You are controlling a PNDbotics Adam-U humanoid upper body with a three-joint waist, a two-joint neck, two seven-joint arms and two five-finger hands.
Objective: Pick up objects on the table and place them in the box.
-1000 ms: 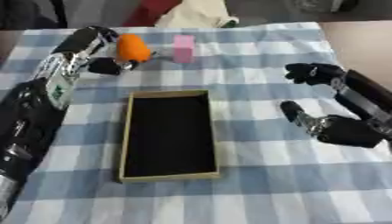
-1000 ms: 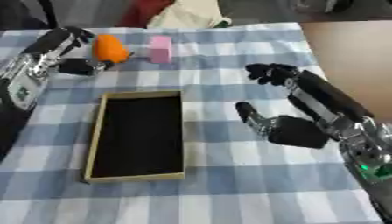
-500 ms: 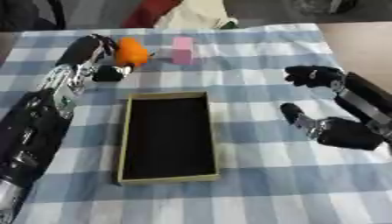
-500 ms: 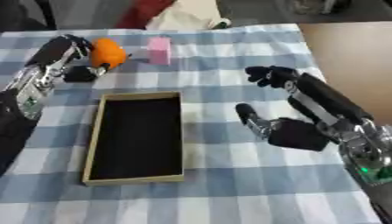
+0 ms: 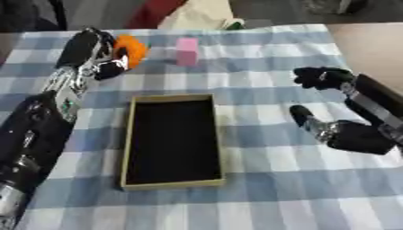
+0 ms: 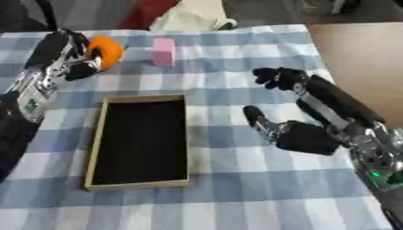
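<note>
Your left hand (image 5: 98,56) reaches to the far left of the blue-and-white checked tablecloth (image 5: 260,188) in the left eye view, fingers curled round the round orange object (image 5: 131,48), which sits at the fingertips. Just right of it a small pink block (image 5: 186,50) stands on the cloth, apart from the hand. Nearer you lies the shallow rectangular tan-rimmed box with a black inside (image 5: 172,139), nothing in it. In the right eye view, your right hand (image 6: 303,134) hovers right of the box, fingers (image 6: 275,77) spread and thumb out, holding nothing.
</note>
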